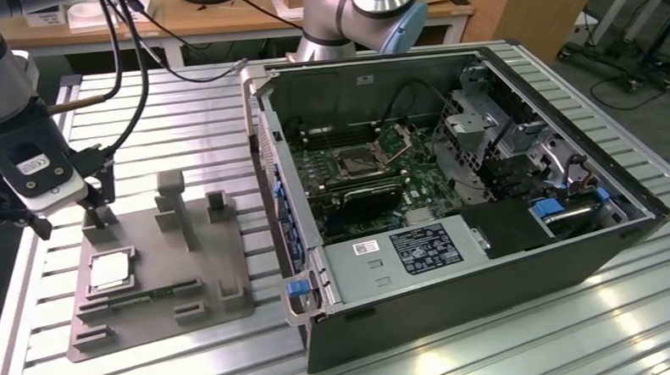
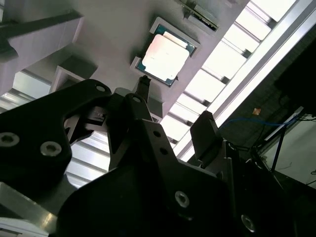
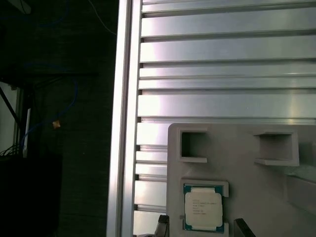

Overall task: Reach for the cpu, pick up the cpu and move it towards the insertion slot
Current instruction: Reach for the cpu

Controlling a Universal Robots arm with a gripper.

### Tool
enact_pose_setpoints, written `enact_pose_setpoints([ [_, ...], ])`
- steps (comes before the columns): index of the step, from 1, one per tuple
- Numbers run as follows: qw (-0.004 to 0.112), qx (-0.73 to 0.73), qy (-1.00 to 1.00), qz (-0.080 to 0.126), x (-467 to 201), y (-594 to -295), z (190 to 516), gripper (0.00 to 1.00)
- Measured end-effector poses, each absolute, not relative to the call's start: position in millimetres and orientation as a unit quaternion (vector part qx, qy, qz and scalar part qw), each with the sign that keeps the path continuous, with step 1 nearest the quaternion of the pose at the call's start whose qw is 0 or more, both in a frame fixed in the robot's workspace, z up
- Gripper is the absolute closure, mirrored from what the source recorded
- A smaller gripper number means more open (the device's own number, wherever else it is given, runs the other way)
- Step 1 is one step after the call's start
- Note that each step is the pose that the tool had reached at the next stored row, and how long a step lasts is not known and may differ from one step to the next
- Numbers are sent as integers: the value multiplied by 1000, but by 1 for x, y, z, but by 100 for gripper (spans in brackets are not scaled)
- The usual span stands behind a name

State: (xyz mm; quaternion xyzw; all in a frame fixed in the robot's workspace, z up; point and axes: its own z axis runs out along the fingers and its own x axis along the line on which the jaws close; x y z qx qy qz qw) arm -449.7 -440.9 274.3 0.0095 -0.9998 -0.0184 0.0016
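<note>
- Exterior view's lower left: cpu point(image 1: 109, 271) lying flat in a square recess of the grey fixture point(image 1: 192, 261), silvery face up, untouched.
- Hanging over that fixture at the left edge of the exterior view's frame: the arm's wrist point(image 1: 23, 167), jaws pointing down, near the cpu but clear of it.
- Jaws spread apart in both wrist views, nothing pinched.
- In the first wrist view, dark fingertips point(image 3: 242, 228) standing to either side of the chip, above it rather than on it as far as can be judged.
- Same chip, seen beyond the spread jaws in the second wrist view, seated in its pocket with pale edges showing.
- Judged stage: reach well along and close to done; no grasp made, cpu not lifted, nothing carried toward the socket.
- Insertion slot point(image 1: 360, 159) near the centre of the exterior view's frame, on the green board inside the open computer case point(image 1: 486, 266); metal frame around a dark centre, well apart from the cpu.
- Surface: table point(image 1: 545, 348) of ribbed aluminium slats, bright with glare, carrying fixture and case side by side.
- Room: wooden desk point(image 1: 192, 24) along the top of the exterior view's frame, black cables point(image 1: 126, 69) hanging at upper left, wheeled stands point(image 1: 623, 48) on a grey floor at upper right.
</note>
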Motion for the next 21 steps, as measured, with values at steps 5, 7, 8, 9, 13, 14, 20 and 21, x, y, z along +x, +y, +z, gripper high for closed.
enact_pose_setpoints([
  [5,2,10,-1000,-19,-450,-441,274,39],
  [7,2,10,-1000,-19,-450,-441,274,39],
  [8,2,10,-1000,-19,-450,-441,274,39],
  [9,2,10,-1000,-19,-450,-441,274,39],
  [13,1,10,-1000,-19,-450,-441,273,39],
  [14,2,10,-1000,-19,-450,-441,272,39],
  [20,2,9,-1000,-19,-450,-444,265,39],
  [21,2,9,-1000,-19,-450,-444,263,39],
])
